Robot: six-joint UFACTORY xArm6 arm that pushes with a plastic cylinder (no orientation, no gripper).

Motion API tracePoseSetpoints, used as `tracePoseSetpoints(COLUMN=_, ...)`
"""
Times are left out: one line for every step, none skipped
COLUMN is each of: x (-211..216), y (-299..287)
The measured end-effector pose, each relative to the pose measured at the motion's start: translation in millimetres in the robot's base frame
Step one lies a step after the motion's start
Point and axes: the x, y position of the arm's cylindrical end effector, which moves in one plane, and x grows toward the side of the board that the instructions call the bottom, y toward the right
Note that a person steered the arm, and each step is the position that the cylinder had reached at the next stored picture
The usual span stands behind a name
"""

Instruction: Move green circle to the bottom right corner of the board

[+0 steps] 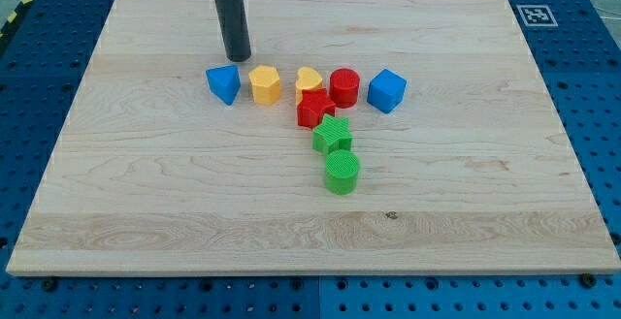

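Note:
The green circle (342,173) is a short green cylinder a little below the board's middle. A green star (332,136) touches it just above. My tip (238,57) is the lower end of a dark rod near the view's top left, just above the blue block (224,83) and well up and left of the green circle. It touches no block.
A row of blocks lies above the green star: a yellow hexagon (265,84), a yellow heart (309,79), a red cylinder (344,87), a blue cube (386,90). A red star (313,109) sits under the heart. The wooden board (485,212) lies on a blue pegboard.

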Motion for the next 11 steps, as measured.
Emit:
tracePoseSetpoints(x=8.5, y=20.7)
tracePoseSetpoints(x=23.6, y=33.9)
tracePoseSetpoints(x=38.4, y=34.3)
tracePoseSetpoints(x=41.2, y=64.5)
tracePoseSetpoints(x=42.6, y=71.7)
tracePoseSetpoints(x=67.8, y=71.7)
tracePoseSetpoints(x=69.2, y=72.2)
tracePoseSetpoints(x=84.1, y=73.5)
tracePoseSetpoints(x=106.3, y=72.6)
tracePoseSetpoints(x=121.7, y=56.2)
tracePoseSetpoints(x=143.9, y=65.2)
